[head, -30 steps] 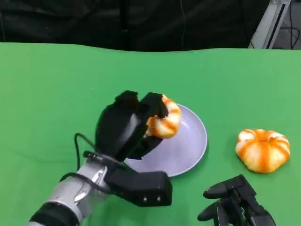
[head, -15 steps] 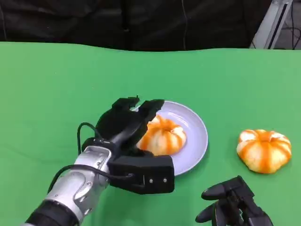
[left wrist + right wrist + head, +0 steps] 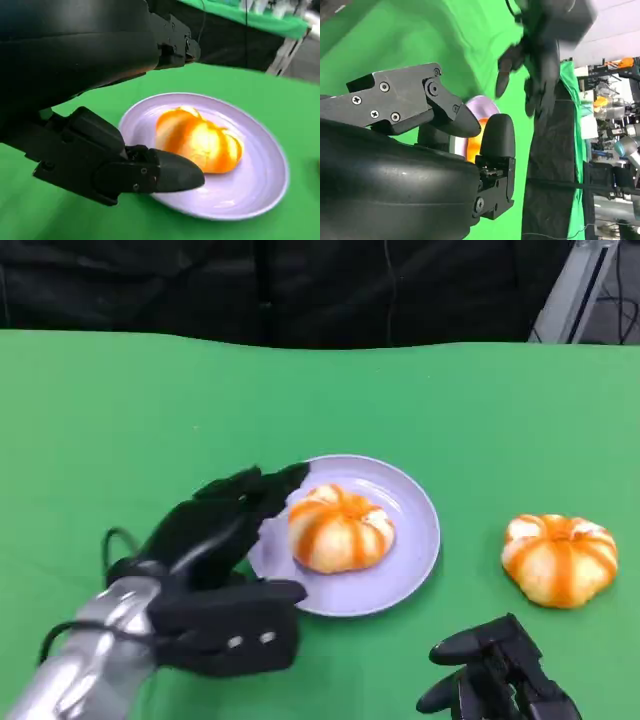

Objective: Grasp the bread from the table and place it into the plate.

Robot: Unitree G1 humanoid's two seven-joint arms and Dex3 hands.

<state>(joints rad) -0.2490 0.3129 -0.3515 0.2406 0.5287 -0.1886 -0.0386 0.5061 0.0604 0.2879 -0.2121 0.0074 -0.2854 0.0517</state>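
Resting on the lavender plate [image 3: 400,570], one orange-striped bread roll [image 3: 340,528] is being shown just beyond the fingertips [image 3: 285,480] of the left hand [image 3: 215,540], with a narrow gap visible between roll and fingers. Nothing is being held by the left hand: its fingers are being kept apart and stretched forward over the near left rim of the plate, while its thumb is being held lower, toward the plate's near edge. In the left wrist view the same roll [image 3: 200,140] is being seen sitting a little off the plate's [image 3: 265,185] centre, framed between the upper fingers and the thumb [image 3: 165,172] of that hand without being touched by either. A second striped roll [image 3: 558,558] is being seen on the green table [image 3: 120,420], well apart from the plate and just ahead of the right hand [image 3: 495,675]. The right hand is being held low at the near edge of the table, with nothing in it; its fingers are pointing toward the plate side, but whether they are spread or drawn together cannot be told. In the right wrist view a sliver of plate [image 3: 482,106] and orange roll [image 3: 473,139] is being glimpsed past the right hand's fingers [image 3: 455,117].
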